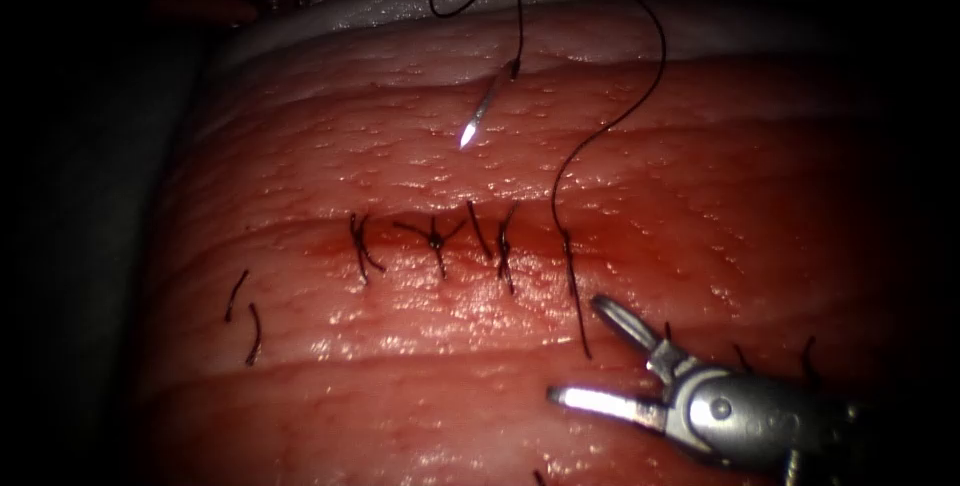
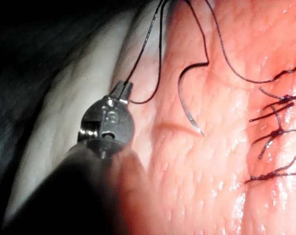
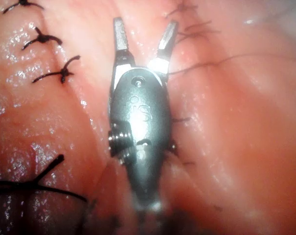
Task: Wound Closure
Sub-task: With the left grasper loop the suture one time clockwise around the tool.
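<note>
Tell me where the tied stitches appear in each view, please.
Endoscope view: tied stitches cross the cut, left of the open, empty right end effector.
Left wrist view: stitches past the needle hanging from its thread; left end effector holds thread.
Right wrist view: stitches beside the right end effector.
Shared landmark: the cut beneath them.

Surgical practice bench, sutured tissue (image 1: pixel 620 146) under endoscope light, dark surround
</note>
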Robot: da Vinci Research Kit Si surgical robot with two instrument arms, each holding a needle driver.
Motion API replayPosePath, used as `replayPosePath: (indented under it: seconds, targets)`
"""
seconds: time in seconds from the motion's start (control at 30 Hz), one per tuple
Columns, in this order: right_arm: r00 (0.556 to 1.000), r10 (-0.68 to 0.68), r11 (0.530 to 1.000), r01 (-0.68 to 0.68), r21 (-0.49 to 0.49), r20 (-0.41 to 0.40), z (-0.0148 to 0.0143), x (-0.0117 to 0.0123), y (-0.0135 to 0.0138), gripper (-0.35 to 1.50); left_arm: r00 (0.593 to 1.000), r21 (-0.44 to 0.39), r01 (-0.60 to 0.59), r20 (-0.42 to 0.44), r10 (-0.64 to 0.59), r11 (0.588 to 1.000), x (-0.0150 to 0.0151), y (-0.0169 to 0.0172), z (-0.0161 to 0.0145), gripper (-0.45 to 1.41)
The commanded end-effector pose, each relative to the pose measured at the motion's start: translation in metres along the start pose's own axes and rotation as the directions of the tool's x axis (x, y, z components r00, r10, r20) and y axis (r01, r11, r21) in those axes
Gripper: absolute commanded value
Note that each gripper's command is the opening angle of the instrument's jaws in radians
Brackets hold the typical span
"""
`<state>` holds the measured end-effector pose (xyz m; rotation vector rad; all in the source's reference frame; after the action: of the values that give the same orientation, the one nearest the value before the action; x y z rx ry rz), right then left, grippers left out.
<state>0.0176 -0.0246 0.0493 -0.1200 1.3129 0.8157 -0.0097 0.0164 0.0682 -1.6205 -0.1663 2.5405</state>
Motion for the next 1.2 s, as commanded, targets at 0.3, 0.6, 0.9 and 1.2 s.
replayPosePath:
  seconds: [0.3, 0.6, 0.9, 1.2]
  targets:
    - [0.998, 0.041, 0.997, -0.038, -0.068, 0.050, 0.0009, 0.0018, 0.0038, -0.35, 0.999, -0.074, -0.049, 0.012, 0.050, 0.996, 0.0018, 0.0061, -0.0017, -0.45]
    - [0.994, 0.067, 0.990, -0.056, -0.131, 0.084, 0.0053, 0.0009, 0.0074, -0.35, 0.996, -0.096, -0.085, -0.034, 0.083, 0.992, 0.0042, 0.0114, -0.0024, -0.45]
    - [0.981, 0.183, 0.982, -0.181, -0.046, 0.059, 0.0093, -0.0009, 0.0115, -0.35, 0.989, -0.114, -0.131, -0.082, 0.122, 0.985, 0.0048, 0.0157, -0.0014, -0.45]
    - [0.944, 0.330, 0.913, -0.320, 0.252, 0.001, 0.0107, 0.0014, 0.0137, -0.35, 0.989, -0.125, -0.135, -0.073, 0.126, 0.983, 0.0046, 0.0156, 0.0024, -0.45]
